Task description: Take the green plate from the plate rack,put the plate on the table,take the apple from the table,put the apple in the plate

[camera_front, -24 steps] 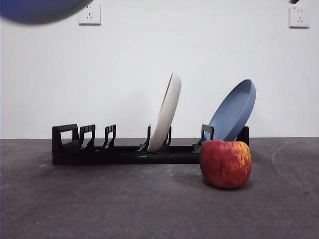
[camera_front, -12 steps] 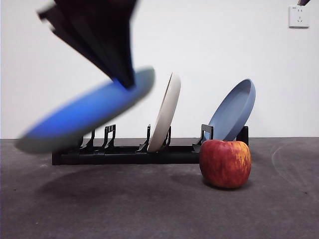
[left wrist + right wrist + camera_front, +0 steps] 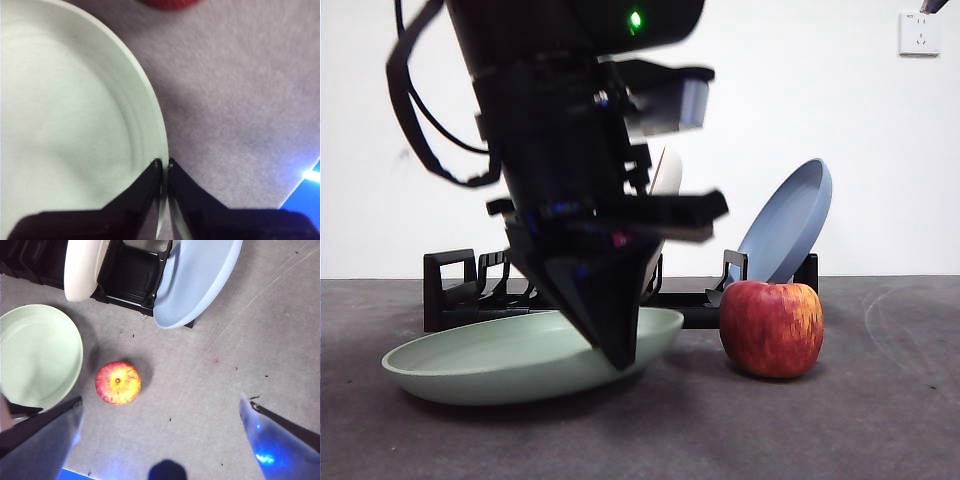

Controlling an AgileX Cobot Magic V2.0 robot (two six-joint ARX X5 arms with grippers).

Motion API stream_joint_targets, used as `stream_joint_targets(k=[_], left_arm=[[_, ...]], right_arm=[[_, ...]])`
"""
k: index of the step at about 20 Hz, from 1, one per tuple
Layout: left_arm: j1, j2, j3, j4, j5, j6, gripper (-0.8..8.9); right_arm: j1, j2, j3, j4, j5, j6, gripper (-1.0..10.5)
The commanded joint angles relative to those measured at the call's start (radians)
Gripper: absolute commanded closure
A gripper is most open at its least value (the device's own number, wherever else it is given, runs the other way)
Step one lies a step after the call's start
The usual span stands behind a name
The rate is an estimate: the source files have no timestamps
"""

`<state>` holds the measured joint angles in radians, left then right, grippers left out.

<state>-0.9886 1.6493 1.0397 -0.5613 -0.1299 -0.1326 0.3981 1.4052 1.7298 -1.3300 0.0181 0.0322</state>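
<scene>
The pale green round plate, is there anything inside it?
Nothing shows inside the pale green round plate. The left gripper pinches its rim, hiding a little. The red apple sits beside it on the table.

Setting: robot test bench, lab-type room rather than a home kitchen; plain white wall (image 3: 840, 110) with two wall sockets high up, otherwise bare; table (image 3: 880, 420) is dark grey, matte, mottled and scuffed, faint arc scratches in right wrist view; kitchen props only, laid out sparsely: black plate rack (image 3: 448, 290), cream-white plate (image 3: 82, 267), blue plate (image 3: 790, 222), green plate (image 3: 490, 358), apple (image 3: 772, 328); large dark robot arm (image 3: 575, 150) with lit green indicator.
</scene>
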Motion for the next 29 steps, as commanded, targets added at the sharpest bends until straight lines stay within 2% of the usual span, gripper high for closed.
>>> stream_joint_targets(k=[1,6,8,9,13,15,17,21,24,26,29], left_arm=[[0.003,0.023,-0.009,0.010,0.082,-0.014,8.22],[0.004,0.021,-0.008,0.032,0.085,-0.024,7.92],[0.012,0.021,-0.008,0.031,0.085,-0.025,6.46],[0.016,0.021,-0.008,0.031,0.085,-0.033,6.14],[0.036,0.021,-0.008,0.031,0.086,-0.039,6.02],[0.039,0.012,-0.003,0.031,0.085,-0.039,4.83],[0.041,-0.023,0.011,0.031,0.085,-0.039,4.63],[0.041,-0.219,0.062,-0.022,0.086,-0.039,4.63],[0.048,-0.426,0.128,-0.082,0.124,0.002,4.64],[0.071,-0.560,0.188,-0.133,0.188,0.013,4.68],[0.121,-0.723,0.287,-0.285,0.234,0.055,4.68]], right_arm=[[0.001,0.004,0.001,0.004,-0.003,-0.011,2.3],[0.001,0.004,0.001,0.003,-0.004,-0.026,2.3],[0.001,0.004,0.001,0.001,-0.003,-0.026,2.3],[0.001,0.004,0.001,-0.002,-0.003,-0.026,2.3],[0.001,0.004,0.001,-0.003,-0.004,-0.026,2.3],[0.001,0.004,0.001,-0.006,-0.003,-0.030,2.3],[0.001,0.004,0.001,-0.005,-0.003,-0.037,2.3],[0.001,0.004,0.001,-0.037,-0.003,-0.045,2.3],[0.002,-0.011,-0.020,-0.048,-0.034,-0.054,2.3],[0.002,-0.042,-0.064,-0.048,-0.098,-0.060,2.3],[0.002,-0.153,-0.215,-0.047,-0.104,-0.059,2.3]])
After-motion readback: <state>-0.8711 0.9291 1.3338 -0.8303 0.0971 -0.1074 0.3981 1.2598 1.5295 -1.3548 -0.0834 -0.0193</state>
